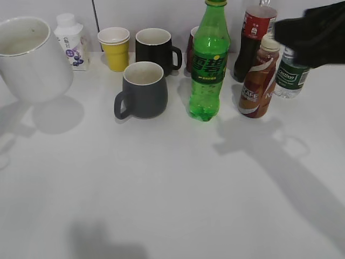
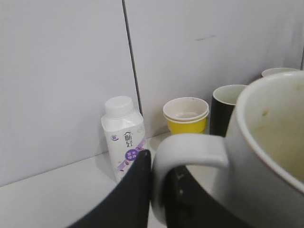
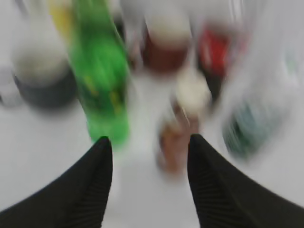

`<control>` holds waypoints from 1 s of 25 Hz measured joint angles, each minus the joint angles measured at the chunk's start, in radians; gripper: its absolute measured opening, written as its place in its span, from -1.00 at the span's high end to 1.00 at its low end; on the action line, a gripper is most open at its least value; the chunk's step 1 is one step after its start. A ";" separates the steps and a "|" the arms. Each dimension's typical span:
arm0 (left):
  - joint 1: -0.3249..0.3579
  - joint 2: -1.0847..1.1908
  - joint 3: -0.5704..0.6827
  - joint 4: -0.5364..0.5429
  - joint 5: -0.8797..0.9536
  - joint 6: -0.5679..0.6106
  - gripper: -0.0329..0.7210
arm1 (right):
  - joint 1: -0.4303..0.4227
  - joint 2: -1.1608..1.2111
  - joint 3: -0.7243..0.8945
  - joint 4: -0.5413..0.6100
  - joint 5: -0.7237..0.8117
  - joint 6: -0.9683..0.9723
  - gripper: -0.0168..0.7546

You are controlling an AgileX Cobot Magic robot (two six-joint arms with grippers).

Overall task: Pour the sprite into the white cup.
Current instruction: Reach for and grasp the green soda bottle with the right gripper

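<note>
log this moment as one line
left gripper: shut on large white ceramic mug, lifted | right gripper: open, empty, above bottles | tall green plastic bottle: upright, capped, untouched

Sprite (image 1: 209,65) right of grey mug (image 1: 143,89)

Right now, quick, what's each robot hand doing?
Left gripper: shut on the white cup by its handle, holding it off the table.
Right gripper: jaws open, holding nothing, above the sprite and the other bottles.
</note>
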 joint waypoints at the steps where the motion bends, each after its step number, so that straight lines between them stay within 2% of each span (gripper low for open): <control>1: 0.000 0.000 0.000 0.000 -0.001 0.000 0.78 | 0.026 0.000 0.057 -0.010 -0.127 0.028 -0.04; 4: 0.000 0.000 0.000 0.000 -0.001 0.000 0.78 | 0.067 0.043 0.231 -0.033 -0.528 0.068 -0.05; 6: 0.000 0.000 0.000 0.000 -0.001 0.000 0.78 | 0.070 0.118 0.303 -0.035 -0.669 0.071 -0.16; 9: 0.000 0.000 0.000 0.001 -0.001 0.000 0.78 | 0.071 0.239 0.329 -0.049 -0.794 0.075 -0.53; 11: 0.000 0.000 0.000 0.001 -0.001 0.000 0.78 | 0.072 0.314 0.325 -0.049 -0.875 0.082 -0.68; 16: 0.000 0.000 0.000 0.001 -0.001 0.000 0.78 | 0.072 0.492 0.270 -0.051 -0.948 0.157 -0.74; 25: 0.000 0.000 0.000 0.001 -0.001 0.000 0.78 | 0.072 0.701 0.083 -0.052 -0.957 0.206 -0.75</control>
